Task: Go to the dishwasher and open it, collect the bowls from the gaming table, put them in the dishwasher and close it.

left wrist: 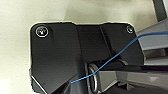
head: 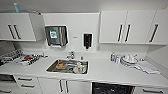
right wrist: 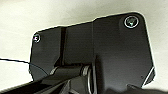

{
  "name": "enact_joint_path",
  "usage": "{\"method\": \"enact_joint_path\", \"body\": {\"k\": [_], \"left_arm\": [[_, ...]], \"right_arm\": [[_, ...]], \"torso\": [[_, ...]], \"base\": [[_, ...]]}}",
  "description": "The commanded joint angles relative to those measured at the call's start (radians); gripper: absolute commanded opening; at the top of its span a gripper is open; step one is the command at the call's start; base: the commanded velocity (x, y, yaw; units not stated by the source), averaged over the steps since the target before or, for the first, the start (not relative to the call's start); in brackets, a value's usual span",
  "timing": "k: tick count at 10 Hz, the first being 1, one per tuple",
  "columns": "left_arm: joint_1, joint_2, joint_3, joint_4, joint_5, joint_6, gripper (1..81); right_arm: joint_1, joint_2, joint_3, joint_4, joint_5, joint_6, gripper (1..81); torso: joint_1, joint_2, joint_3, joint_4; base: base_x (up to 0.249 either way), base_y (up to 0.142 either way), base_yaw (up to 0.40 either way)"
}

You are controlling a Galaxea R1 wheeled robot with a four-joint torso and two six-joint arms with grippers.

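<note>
- Here, the dishwasher (head: 111, 88) appears as a dark opening below the white countertop (head: 105, 72), right of the sink (head: 68, 66).
- Stacked plates (head: 128, 60) rest on the counter's right side.
- Whether either claw is open or closed cannot be told.

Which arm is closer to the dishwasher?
Likely right: the dishwasher sits right of centre under the counter, but neither arm's place relative to it can be told.
</note>
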Motion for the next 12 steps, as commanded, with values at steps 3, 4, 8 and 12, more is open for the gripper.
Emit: {"method": "enact_joint_path", "body": {"k": [3, 4, 8, 12], "left_arm": [[-0.045, -0.002, -0.003, 0.004, 0.051, 0.002, 81.1], [-0.045, -0.002, -0.004, 0.006, 0.051, 0.003, 81.1], [-0.045, -0.001, -0.004, 0.006, 0.051, 0.003, 81.1], [-0.045, -0.004, -0.004, 0.004, 0.051, 0.003, 81.1]], "right_arm": [[0.052, 0.0, 0.004, -0.008, -0.052, -0.001, 81.1], [0.052, 0.0, 0.004, -0.009, -0.052, -0.001, 81.1], [0.053, 0.0, 0.006, -0.012, -0.056, -0.001, 81.1], [0.054, 0.004, 0.003, -0.017, -0.061, -0.003, 81.1]], "torso": [[0.0, 0.0, 0.0, 0.0], [0.0, 0.0, 0.0, 0.0], [0.0, 0.0, 0.0, 0.0], [0.0, 0.0, 0.0, 0.0]], "base": [[0.0, 0.0, 0.348], [0.0, 0.0, 0.352], [0.0, 0.0, 0.352], [0.0, 0.0, 0.352]]}}
